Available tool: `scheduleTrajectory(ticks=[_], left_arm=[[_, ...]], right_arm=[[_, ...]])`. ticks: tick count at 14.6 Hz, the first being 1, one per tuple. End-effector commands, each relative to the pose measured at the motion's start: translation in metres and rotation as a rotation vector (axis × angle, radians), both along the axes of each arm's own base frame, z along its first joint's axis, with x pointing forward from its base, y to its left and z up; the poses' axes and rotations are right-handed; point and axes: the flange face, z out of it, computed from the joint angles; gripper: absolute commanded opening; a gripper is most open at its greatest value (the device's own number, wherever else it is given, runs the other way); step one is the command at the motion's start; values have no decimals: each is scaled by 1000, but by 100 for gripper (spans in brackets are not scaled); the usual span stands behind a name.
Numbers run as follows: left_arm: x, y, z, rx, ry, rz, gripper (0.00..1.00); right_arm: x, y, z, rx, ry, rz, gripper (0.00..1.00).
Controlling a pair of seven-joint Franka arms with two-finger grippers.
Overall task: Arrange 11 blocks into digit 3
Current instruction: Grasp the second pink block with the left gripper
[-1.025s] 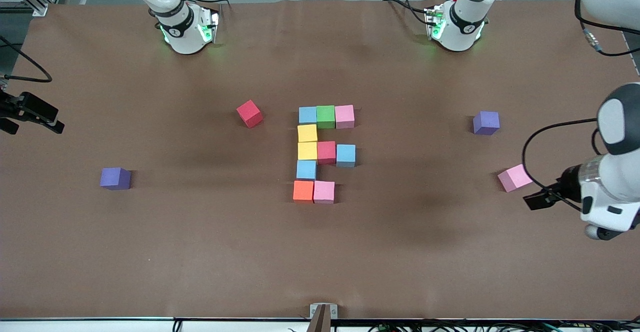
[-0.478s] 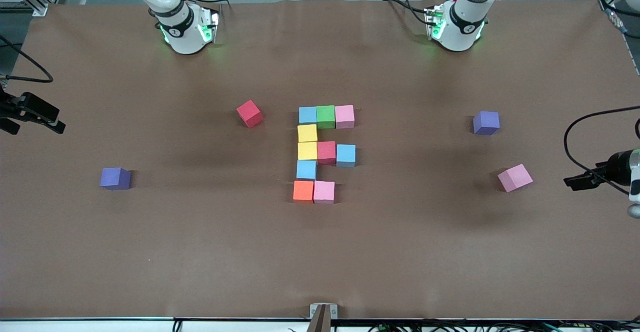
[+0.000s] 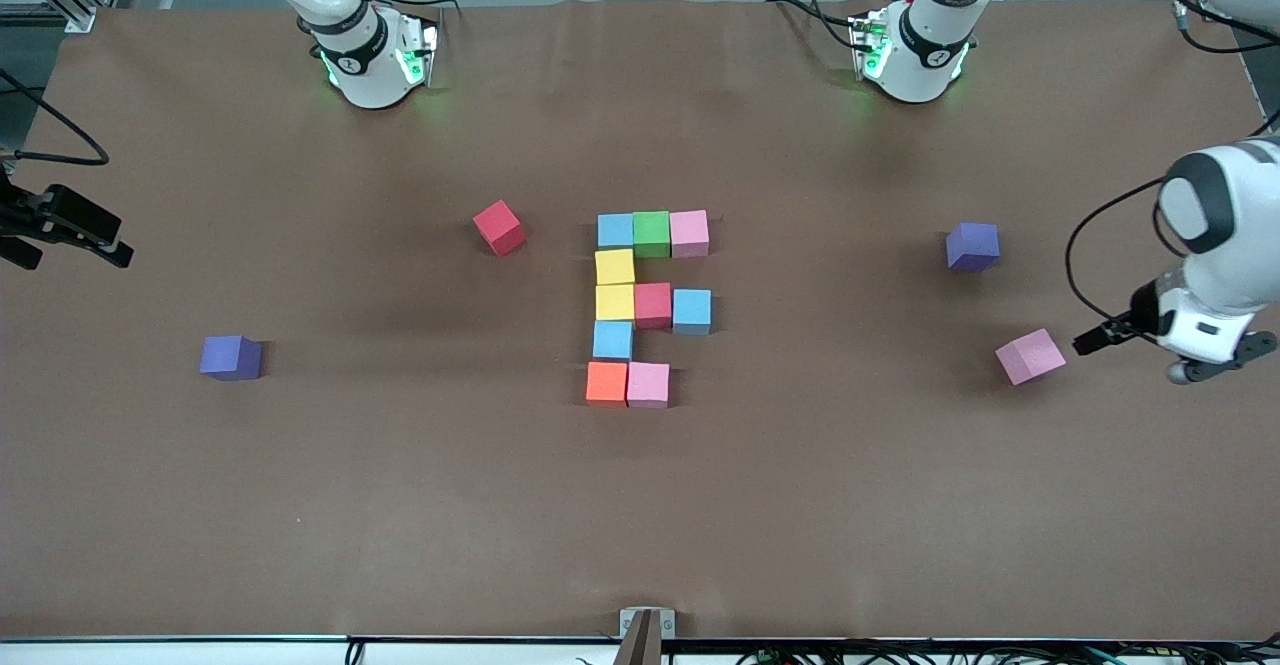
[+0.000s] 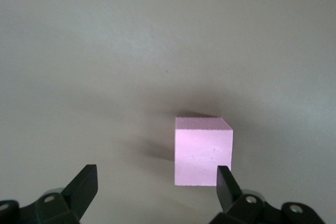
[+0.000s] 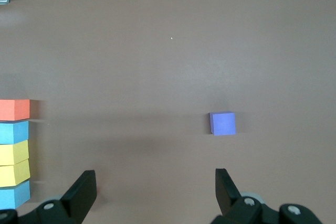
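1. Front view: the left gripper (image 3: 1085,341) has swung back beside the loose pink block (image 3: 1030,356) near the tabletop's left-arm edge, fingers open and empty.
2. That block likely completes the figure (image 3: 645,305) mid-table.
3. The right gripper (image 5: 152,192) waits, open.

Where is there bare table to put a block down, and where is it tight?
Bare: the wide strip nearer the camera than the orange cube, and between the red cube and the purple cube. Tight: the partly built digit; also around the loose pink cube, beside the open left gripper.
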Motion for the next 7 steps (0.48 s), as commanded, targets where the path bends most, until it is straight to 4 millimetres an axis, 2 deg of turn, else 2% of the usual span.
scheduleTrajectory(ticks=[1, 2, 4, 7], left_arm=[[-1, -7, 1, 15, -14, -43, 100], [2, -16, -2, 11, -12, -57, 100], [16, -19, -2, 7, -25, -50, 100], [22, -27, -20, -14, -6, -48, 100]], right_arm=[[-5, 3, 0, -11, -3, 7, 100], [-5, 3, 0, -11, -3, 7, 100], [-4, 2, 1, -11, -4, 4, 100], [-4, 3, 1, -11, -4, 6, 100]])
